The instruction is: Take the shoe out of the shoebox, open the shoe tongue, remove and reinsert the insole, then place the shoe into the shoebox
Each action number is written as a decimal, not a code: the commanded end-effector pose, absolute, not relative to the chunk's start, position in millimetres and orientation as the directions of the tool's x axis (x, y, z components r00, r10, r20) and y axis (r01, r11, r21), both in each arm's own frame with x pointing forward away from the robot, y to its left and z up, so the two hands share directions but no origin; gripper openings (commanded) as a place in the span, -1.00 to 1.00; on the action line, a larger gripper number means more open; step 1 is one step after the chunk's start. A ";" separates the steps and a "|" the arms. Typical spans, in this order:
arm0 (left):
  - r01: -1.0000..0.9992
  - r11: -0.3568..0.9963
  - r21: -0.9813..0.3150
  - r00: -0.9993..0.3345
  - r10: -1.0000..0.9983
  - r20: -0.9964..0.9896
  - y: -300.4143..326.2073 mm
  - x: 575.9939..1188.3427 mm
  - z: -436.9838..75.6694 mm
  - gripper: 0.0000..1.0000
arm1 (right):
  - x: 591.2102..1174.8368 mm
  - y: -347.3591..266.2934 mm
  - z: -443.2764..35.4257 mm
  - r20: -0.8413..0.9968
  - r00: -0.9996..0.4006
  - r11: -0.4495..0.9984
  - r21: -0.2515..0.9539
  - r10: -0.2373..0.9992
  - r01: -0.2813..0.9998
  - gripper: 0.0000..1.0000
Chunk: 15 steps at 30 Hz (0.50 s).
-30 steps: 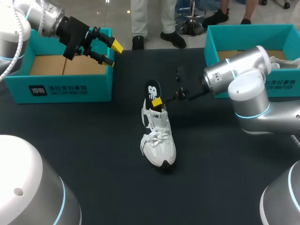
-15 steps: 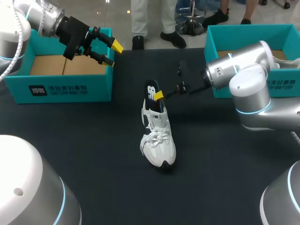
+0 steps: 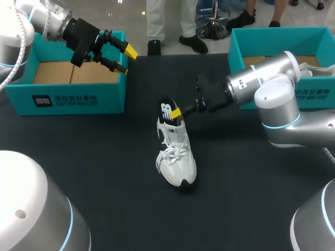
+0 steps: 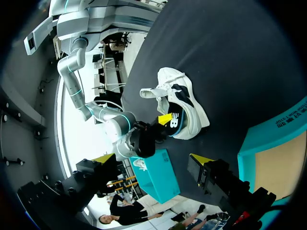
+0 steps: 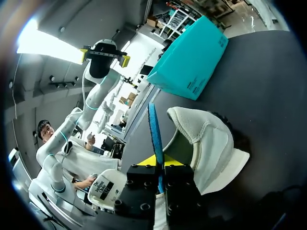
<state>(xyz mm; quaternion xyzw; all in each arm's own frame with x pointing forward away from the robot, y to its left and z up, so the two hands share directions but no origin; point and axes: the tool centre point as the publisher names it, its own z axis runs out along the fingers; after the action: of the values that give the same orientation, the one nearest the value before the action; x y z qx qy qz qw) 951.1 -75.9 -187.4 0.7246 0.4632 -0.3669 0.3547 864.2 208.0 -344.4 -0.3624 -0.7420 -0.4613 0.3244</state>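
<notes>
Head view: the left gripper hangs with its fingers spread wide, nothing between them, over the corner of the left shoebox. The right gripper is clamped on the black insole, which stands up out of the heel of the white sneaker.

Left wrist view: the sneaker lies on its sole well ahead of the gaping fingers, with the right gripper at its heel.

Right wrist view: the insole's blue edge stands upright between the closed fingers, with the sneaker's heel opening just beside them.
</notes>
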 end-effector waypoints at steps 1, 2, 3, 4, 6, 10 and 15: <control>0.931 -0.320 0.174 0.303 0.413 -0.859 -75.8 951.0 -187.0 1.00 | 854.9 208.2 -348.9 0.817 -0.514 0.311 0.432 0.262 0.846 -1.00; 0.931 -0.320 0.174 0.303 0.413 -0.859 -75.8 951.0 -187.0 1.00 | 853.0 207.6 -349.9 0.820 -0.507 0.305 0.428 0.266 0.851 -1.00; 0.931 -0.320 0.174 0.303 0.413 -0.859 -75.8 951.0 -187.0 1.00 | 851.6 206.8 -350.7 0.820 -0.505 0.303 0.425 0.270 0.853 -1.00; 0.931 -0.320 0.174 0.303 0.413 -0.859 -75.8 951.0 -187.0 1.00 | 850.8 206.3 -351.1 0.820 -0.503 0.303 0.423 0.274 0.854 -1.00; 0.931 -0.320 0.174 0.303 0.413 -0.859 -75.8 951.0 -187.0 1.00 | 849.9 205.7 -350.7 0.817 -0.502 0.300 0.422 0.283 0.856 -0.95; 0.931 -0.320 0.174 0.303 0.413 -0.859 -75.8 951.0 -187.0 1.00 | 854.7 206.0 -343.3 0.800 -0.524 0.297 0.444 0.292 0.845 -0.51; 0.931 -0.320 0.174 0.303 0.413 -0.859 -75.8 951.0 -187.0 1.00 | 864.7 206.9 -333.2 0.781 -0.551 0.303 0.470 0.294 0.829 -0.36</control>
<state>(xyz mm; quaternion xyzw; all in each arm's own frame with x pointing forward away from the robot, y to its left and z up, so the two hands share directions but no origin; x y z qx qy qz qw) 951.1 -75.9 -187.4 0.7246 0.4632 -0.3669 0.3547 862.3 206.7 -338.7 -0.3733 -0.7493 -0.4612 0.2940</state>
